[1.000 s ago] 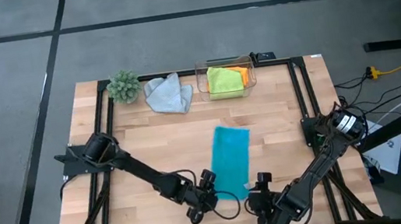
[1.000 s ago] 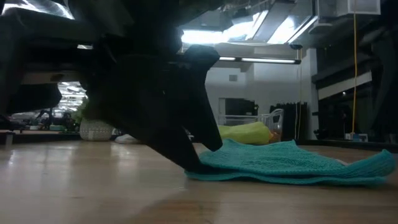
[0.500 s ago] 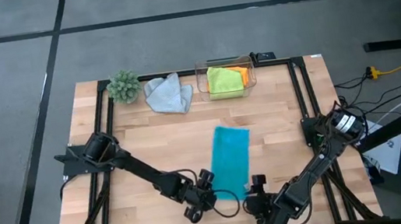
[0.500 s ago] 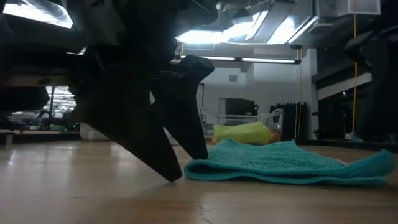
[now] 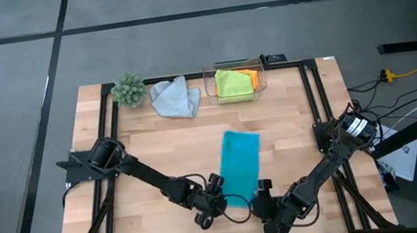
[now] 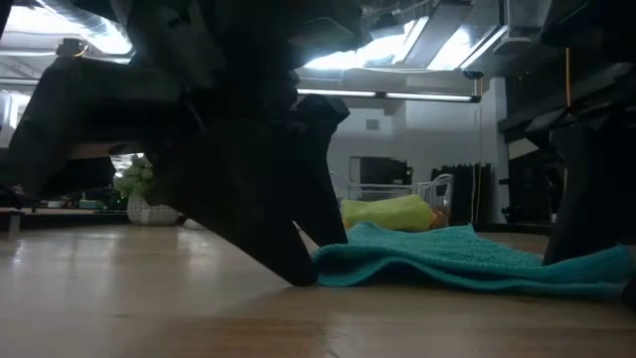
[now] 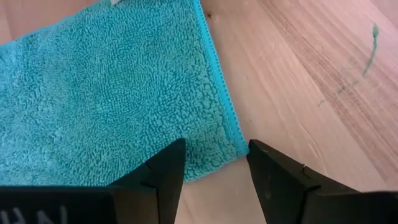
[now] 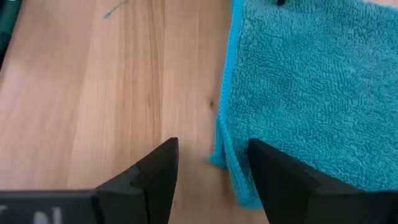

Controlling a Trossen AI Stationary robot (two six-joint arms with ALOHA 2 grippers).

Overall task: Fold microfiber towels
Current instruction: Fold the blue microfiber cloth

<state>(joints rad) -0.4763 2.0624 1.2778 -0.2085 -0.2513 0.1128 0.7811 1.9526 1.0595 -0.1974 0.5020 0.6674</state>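
Observation:
The turquoise towel (image 5: 239,161) lies on the table as a long folded strip, its short end toward the near edge. My left gripper (image 5: 217,190) is open at its near left corner (image 7: 237,148), one finger over the cloth and one over bare wood. My right gripper (image 5: 264,193) is open at its near right corner (image 8: 217,158), standing the same way. The grey towel (image 5: 175,98) lies crumpled at the back. The lime green towel (image 5: 232,83) and the orange towel (image 5: 247,74) lie in a clear box. My left gripper slants down at the towel's near left corner; in the low view a fingertip (image 6: 303,268) meets the towel's edge, but I cannot tell whether it touches. My right gripper stands astride the near right corner, where two layers show; I cannot tell whether it touches.
A small green plant (image 5: 128,88) stands at the back left, next to the grey towel. The clear box (image 5: 261,84) stands at the back middle. Bare wood lies left and right of the turquoise strip.
My right gripper has come down toward the table at the towel's near right corner, and now shows in the low view. My left gripper drew a little away from the near left corner and came back to it.

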